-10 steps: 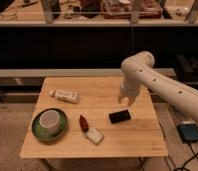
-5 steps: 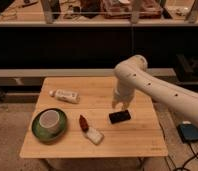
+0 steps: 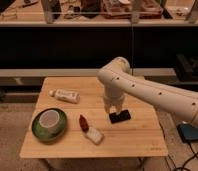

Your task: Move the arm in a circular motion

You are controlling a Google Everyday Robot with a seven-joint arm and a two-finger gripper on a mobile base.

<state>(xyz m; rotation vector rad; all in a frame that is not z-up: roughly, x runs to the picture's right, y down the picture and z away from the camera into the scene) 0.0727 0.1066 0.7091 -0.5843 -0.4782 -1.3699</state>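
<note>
The arm (image 3: 157,95) slopes up from the right to an elbow directly above the gripper (image 3: 113,106); a black block (image 3: 120,116) lies just before it; it is partly open and holds nothing.

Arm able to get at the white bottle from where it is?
Probably yes: the gripper hangs over the table by the black block; only bare wood lies between it and the white bottle.
</note>
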